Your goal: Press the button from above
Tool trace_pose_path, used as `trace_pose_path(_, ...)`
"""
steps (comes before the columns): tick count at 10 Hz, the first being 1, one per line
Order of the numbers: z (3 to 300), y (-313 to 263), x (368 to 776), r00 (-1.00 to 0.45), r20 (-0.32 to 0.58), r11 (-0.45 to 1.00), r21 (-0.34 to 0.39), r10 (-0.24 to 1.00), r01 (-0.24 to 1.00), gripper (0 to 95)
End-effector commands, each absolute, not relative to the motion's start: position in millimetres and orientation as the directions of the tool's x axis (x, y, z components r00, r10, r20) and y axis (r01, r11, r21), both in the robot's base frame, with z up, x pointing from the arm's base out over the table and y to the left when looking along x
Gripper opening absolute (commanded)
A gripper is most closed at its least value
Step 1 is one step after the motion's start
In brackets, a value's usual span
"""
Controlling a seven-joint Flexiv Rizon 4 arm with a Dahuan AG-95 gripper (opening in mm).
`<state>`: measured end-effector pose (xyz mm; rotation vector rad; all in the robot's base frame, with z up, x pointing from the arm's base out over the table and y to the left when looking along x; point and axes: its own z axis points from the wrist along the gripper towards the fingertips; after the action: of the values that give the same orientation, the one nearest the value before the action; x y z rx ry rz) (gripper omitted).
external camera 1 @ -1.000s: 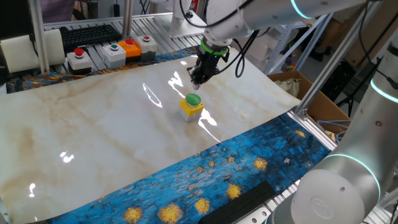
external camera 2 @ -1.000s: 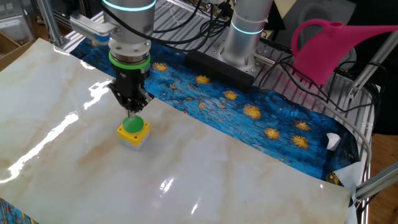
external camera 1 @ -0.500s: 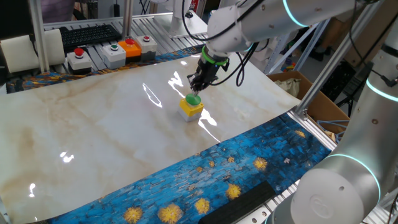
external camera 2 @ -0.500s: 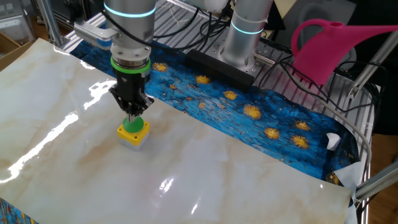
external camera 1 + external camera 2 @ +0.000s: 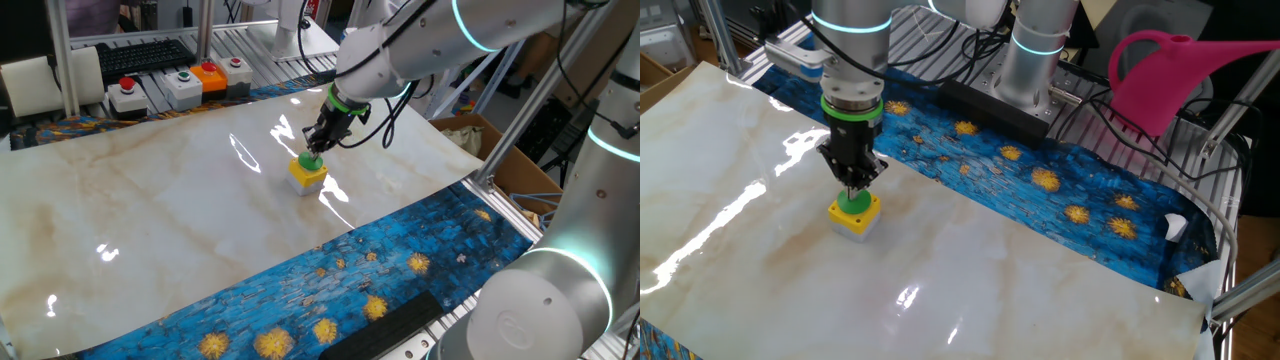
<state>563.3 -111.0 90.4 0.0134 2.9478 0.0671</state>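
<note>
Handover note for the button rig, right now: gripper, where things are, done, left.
Gripper: directly over the button, tips at the green cap; they are touching it, and the fingers are closed.
Button: green dome on a yellow box, mid marble sheet.
Done: alignment from above.
Left: confirm the press goes fully down, then lift straight up.
Ignore the grey button boxes at the table's back edge.

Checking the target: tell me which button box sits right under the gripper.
The yellow box with the green button, alone mid-table beneath the gripper; the grey boxes and orange box line the far edge.
</note>
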Motion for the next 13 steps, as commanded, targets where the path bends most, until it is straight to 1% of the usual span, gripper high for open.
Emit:
trace_pose_path(1, 109, -112, 564, -0.987, -0.158, 0.999, 0.051, 0.015, 0.007, 0.0)
trace_pose_path(2, 124, -113, 563, -0.988, -0.155, 0.999, 0.051, 0.014, 0.007, 0.0)
trace_pose_path(6, 143, -115, 560, -0.988, -0.157, 0.999, 0.052, 0.018, 0.01, 0.0)
trace_pose_path(13, 141, -115, 561, -0.987, -0.156, 0.997, 0.066, 0.04, 0.03, 0.0)
